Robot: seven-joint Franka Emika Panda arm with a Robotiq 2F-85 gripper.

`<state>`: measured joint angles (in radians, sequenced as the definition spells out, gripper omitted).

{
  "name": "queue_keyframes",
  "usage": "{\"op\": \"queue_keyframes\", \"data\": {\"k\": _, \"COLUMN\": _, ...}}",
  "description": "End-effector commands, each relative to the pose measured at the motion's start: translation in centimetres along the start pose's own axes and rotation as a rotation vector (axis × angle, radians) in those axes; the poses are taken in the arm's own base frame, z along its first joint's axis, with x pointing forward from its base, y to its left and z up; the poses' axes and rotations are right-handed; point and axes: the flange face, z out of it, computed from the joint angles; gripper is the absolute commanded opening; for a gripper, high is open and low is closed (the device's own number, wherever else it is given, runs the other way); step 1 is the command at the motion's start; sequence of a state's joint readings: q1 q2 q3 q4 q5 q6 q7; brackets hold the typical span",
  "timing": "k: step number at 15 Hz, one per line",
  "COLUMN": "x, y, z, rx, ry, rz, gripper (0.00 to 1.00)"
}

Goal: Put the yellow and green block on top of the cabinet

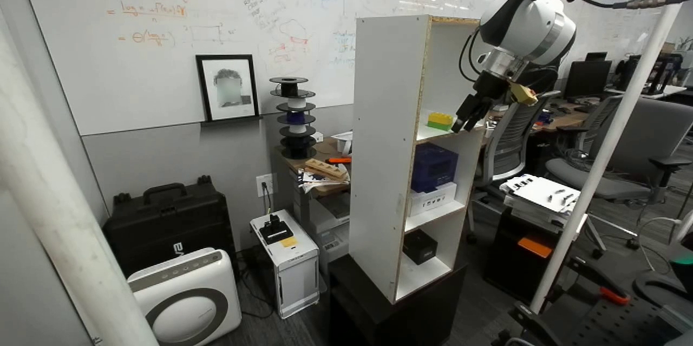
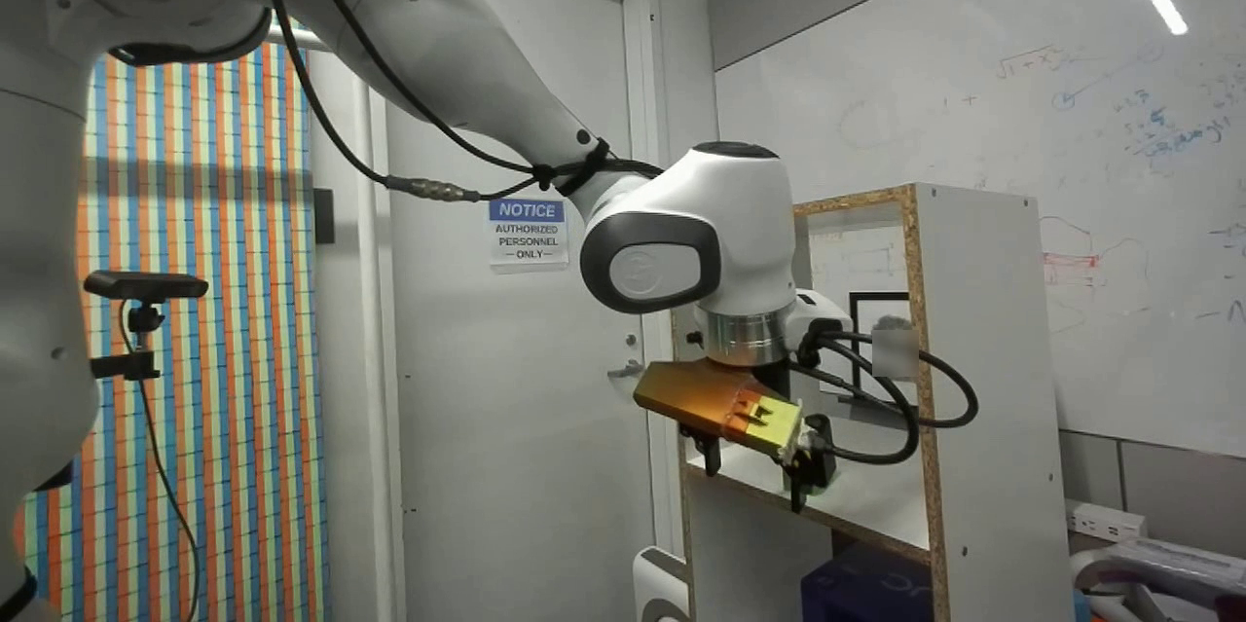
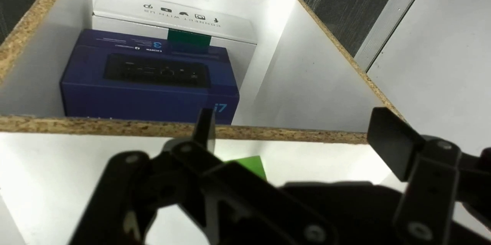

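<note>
The yellow and green block (image 1: pixel 440 121) sits inside the cabinet (image 1: pixel 384 129), on the table (image 3: pixel 57 160) that floors its uppermost compartment, set back from the front edge; which corner is nearer I cannot tell. The end effector (image 3: pixel 297 137) hangs by that front edge, spread wide and gripping nothing; whether it touches the block is unclear. So only the approach looks done, I judge. Left to do: close on the block, draw it out past the front edge, raise it above the cabinet, set it on top and let go.
</note>
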<state>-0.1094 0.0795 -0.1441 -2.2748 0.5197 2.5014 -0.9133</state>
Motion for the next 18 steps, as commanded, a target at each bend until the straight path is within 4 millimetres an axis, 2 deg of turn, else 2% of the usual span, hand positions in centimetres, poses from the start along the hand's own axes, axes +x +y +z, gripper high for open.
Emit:
{"op": "queue_keyframes", "data": {"k": 1, "x": 0.7, "y": 0.7, "z": -0.1, "rx": -0.005, "ry": 0.033, "rz": -0.011, "gripper": 1.00}}
{"op": "queue_keyframes", "data": {"k": 8, "x": 0.5, "y": 1.3, "z": 0.0, "rx": -0.010, "ry": 0.064, "rz": -0.002, "gripper": 1.00}}
{"op": "queue_keyframes", "data": {"k": 15, "x": 1.7, "y": 1.0, "z": 1.3, "rx": -0.060, "ry": 0.184, "rz": 0.035, "gripper": 1.00}}
{"op": "queue_keyframes", "data": {"k": 16, "x": 1.8, "y": 0.9, "z": 1.6, "rx": -0.053, "ry": 0.203, "rz": 0.049, "gripper": 0.75}}
{"op": "queue_keyframes", "data": {"k": 17, "x": 2.0, "y": 0.8, "z": 2.0, "rx": -0.052, "ry": 0.222, "rz": 0.056, "gripper": 0.74}}
{"op": "queue_keyframes", "data": {"k": 18, "x": 2.2, "y": 0.8, "z": 2.2, "rx": -0.054, "ry": 0.237, "rz": 0.062, "gripper": 0.66}}
